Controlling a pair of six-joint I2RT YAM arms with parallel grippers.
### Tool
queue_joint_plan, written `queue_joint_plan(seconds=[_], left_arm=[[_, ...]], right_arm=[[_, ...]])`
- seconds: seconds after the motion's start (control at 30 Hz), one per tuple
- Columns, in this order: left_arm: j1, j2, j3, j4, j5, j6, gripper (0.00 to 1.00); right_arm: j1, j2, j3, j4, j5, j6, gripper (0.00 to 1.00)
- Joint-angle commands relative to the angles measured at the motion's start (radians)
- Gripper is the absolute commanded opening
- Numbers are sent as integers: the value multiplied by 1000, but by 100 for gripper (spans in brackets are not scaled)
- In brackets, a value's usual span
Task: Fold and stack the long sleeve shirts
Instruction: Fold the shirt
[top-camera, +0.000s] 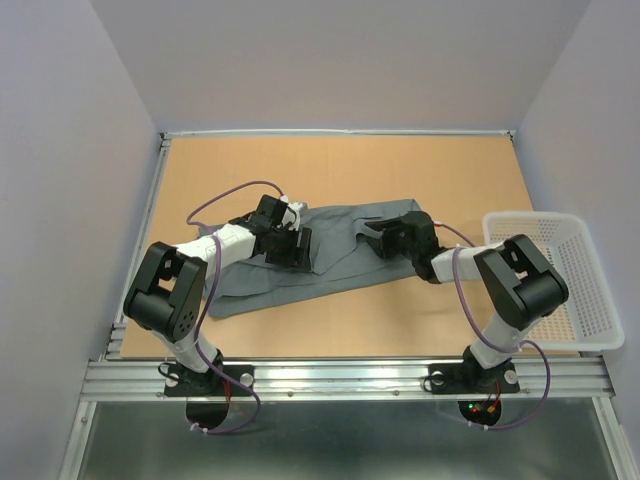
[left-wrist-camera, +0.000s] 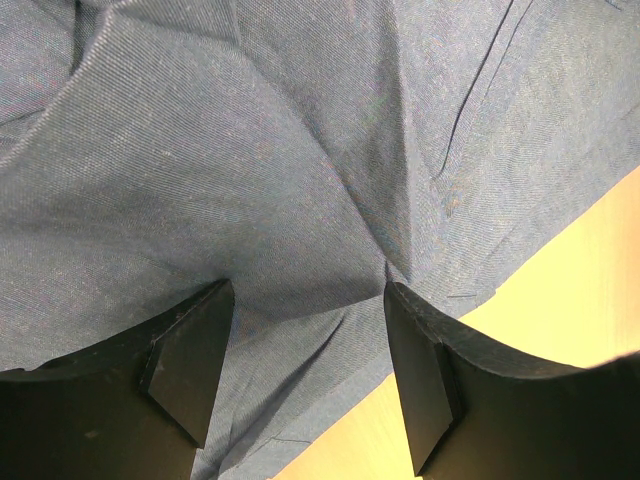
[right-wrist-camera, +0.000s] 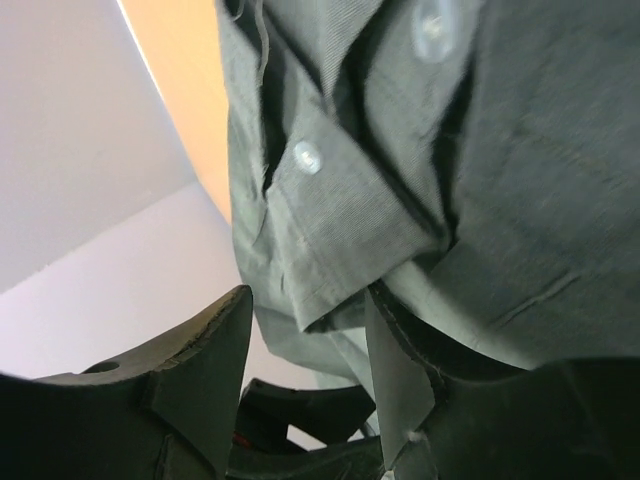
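One grey long sleeve shirt lies crumpled across the middle of the table. My left gripper is low over its left part. In the left wrist view it is open, with its fingers astride a raised fold of the cloth near the hem. My right gripper is at the shirt's right part. In the right wrist view it is open, and a buttoned edge of the shirt with pale buttons hangs between its fingers.
A white mesh basket stands at the right edge of the wooden table, beside the right arm. Grey walls close in the back and both sides. Bare tabletop shows past the hem in the left wrist view.
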Motion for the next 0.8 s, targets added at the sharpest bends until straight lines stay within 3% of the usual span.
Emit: queue_joint_plan(seconds=[0.0, 0.2, 0.5, 0.77], left_arm=[[-7, -43, 12, -2, 2, 6, 73], [-7, -51, 6, -2, 2, 8, 73], [-7, -57, 4, -13, -13, 11, 73], [-7, -66, -8, -18, -31, 9, 73]], right_arm=[[1, 34, -15, 66, 55, 48, 54], [1, 71, -25, 94, 84, 100, 51], [-16, 101, -34, 123, 136, 90, 39], [-39, 82, -59, 124, 176, 21, 13]])
